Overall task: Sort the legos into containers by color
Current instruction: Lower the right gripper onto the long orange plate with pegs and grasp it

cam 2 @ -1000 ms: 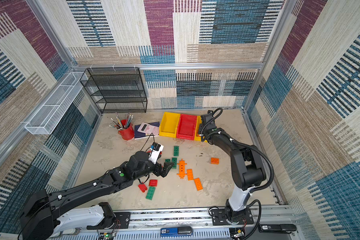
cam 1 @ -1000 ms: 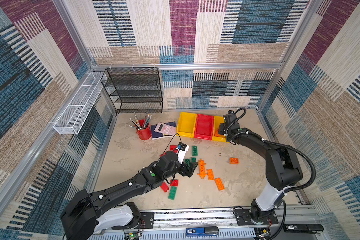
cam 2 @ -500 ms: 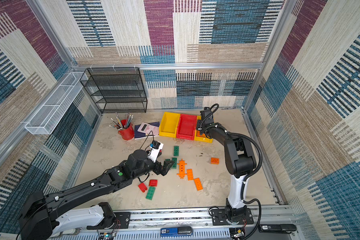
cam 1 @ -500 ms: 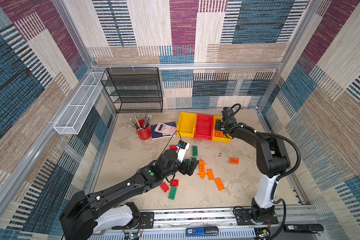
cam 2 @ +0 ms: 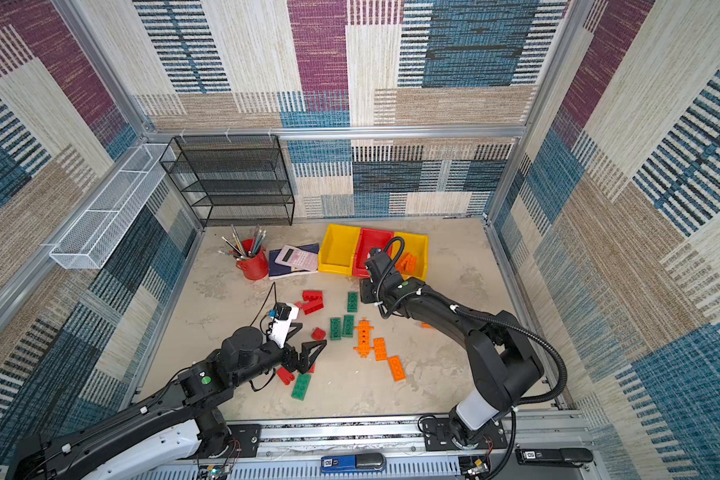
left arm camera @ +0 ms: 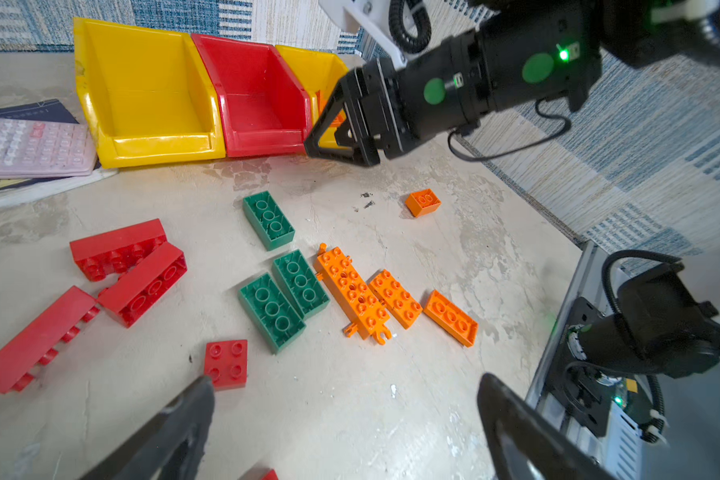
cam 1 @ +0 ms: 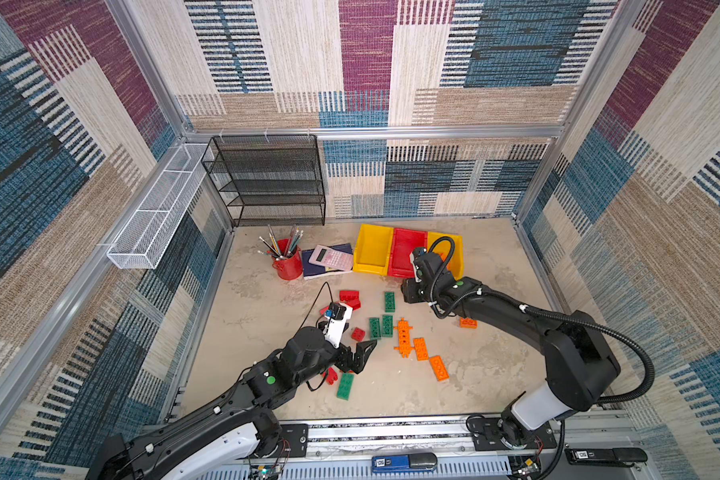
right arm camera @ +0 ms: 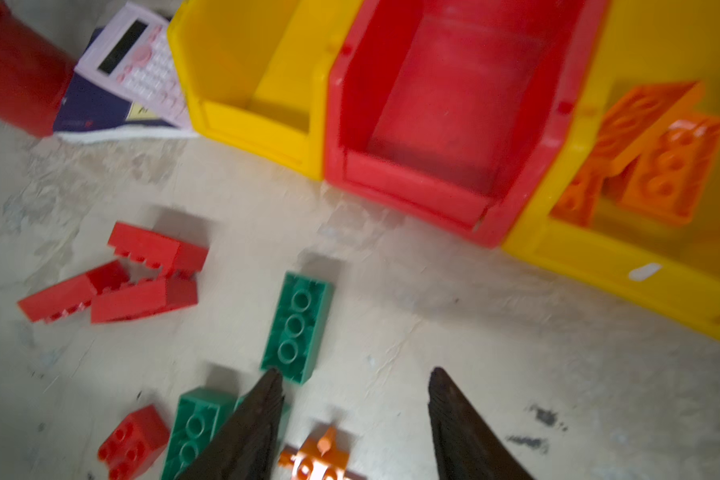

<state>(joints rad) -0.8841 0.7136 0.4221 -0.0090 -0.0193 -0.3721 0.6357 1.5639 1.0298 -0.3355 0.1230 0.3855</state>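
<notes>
Backing right pincer [right arm camera: 352,386]: it has left the right yellow bin [right arm camera: 599,266], where it stood clenched a second ago; now it hangs released and empty over the counter [left arm camera: 454,249], near a green brick [right arm camera: 296,328].
Dropped load: orange bricks [right arm camera: 649,166] lie in that bin, so one more delivery looks done.
Shifting left pincer [left arm camera: 346,388]: spread wide, holding nothing, drawn back from the green bricks to just beside the red two-by-two [left arm camera: 225,363].
Bare red bin [left arm camera: 262,141] and left yellow bin [left arm camera: 154,145]: red and green pieces all wait on the counter.
Hard to see: the right wrist view is smeared; from above the arm covers part of the orange-filled bin, so its count is unclear.
</notes>
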